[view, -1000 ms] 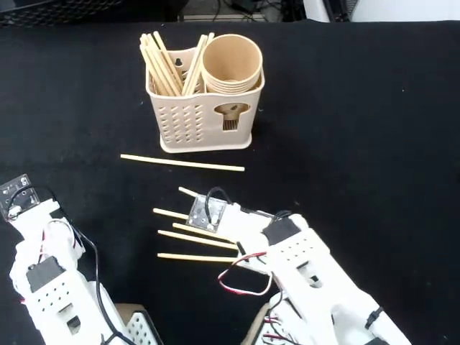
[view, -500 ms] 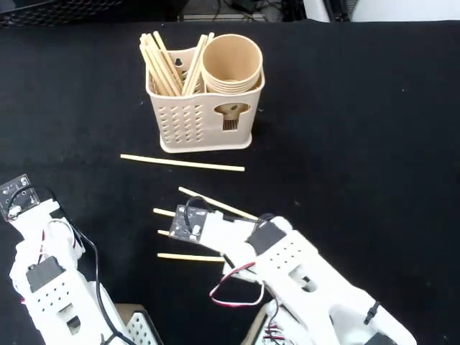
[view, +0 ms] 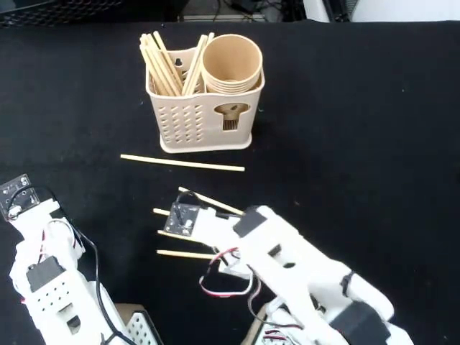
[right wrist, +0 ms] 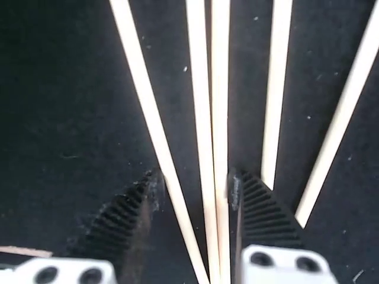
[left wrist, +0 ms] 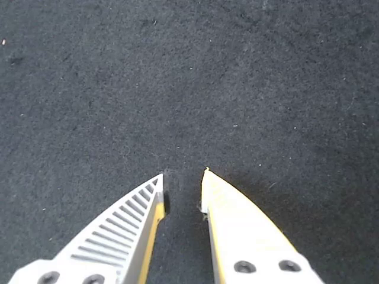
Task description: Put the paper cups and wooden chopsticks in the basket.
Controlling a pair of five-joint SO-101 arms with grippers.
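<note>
Sliding leftward over the last second, the right arm [view: 287,266] now lies lower across the loose chopsticks [view: 185,254], and its right gripper [view: 180,218] sits further left among them than before. More of those sticks are now covered by the arm, leaving their left ends and one slanted stick above the gripper showing.

In the right wrist view, the right gripper [right wrist: 194,177] is spread moderately wide with three chopsticks [right wrist: 204,89] running between its fingers, close to the table [view: 359,144]; two more sticks lie outside one finger. Nothing is clamped.

Everything else holds its place. A single chopstick [view: 183,163] lies alone between the basket [view: 205,118] and the loose group. The paper cups [view: 231,61] stand stacked in the basket's right compartment, and a bundle of chopsticks [view: 164,66] leans in its left one.

The left arm [view: 43,266] has not shifted at the table's near-left corner; its left gripper [left wrist: 183,174] hangs over bare black cloth, fingers narrowly parted and holding nothing.
</note>
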